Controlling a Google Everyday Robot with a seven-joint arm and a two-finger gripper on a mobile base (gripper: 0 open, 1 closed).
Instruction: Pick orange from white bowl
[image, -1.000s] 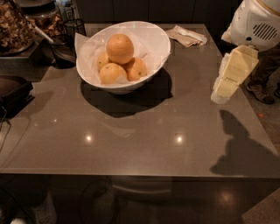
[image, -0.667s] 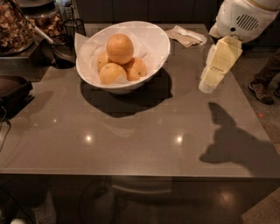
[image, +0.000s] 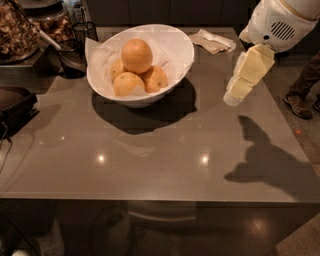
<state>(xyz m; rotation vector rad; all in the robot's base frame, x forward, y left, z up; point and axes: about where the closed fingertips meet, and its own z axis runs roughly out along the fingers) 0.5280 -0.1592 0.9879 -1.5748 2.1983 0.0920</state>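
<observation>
The orange (image: 136, 55) is the largest and roundest fruit and sits on top of the pile in the white bowl (image: 184, 46). The bowl is lined with crumpled white paper and stands at the back middle of the grey table (image: 150, 155). Three smaller, yellower oranges (image: 127, 84) lie under and around the orange. My gripper (image: 235, 94) hangs from the white arm (image: 280, 22) at the right. It points down and to the left above the table, to the right of the bowl and apart from it. It holds nothing that I can see.
A crumpled napkin (image: 212, 41) lies behind the gripper. A black wire holder (image: 75, 47) and containers of dried food (image: 17, 30) stand at the back left. A dark object (image: 15, 105) sits at the left edge. A person's shoe (image: 299, 106) is on the floor to the right.
My gripper and arm have moved left from the table's right edge to over the table, closer to the bowl. The bowl and oranges have not moved.
</observation>
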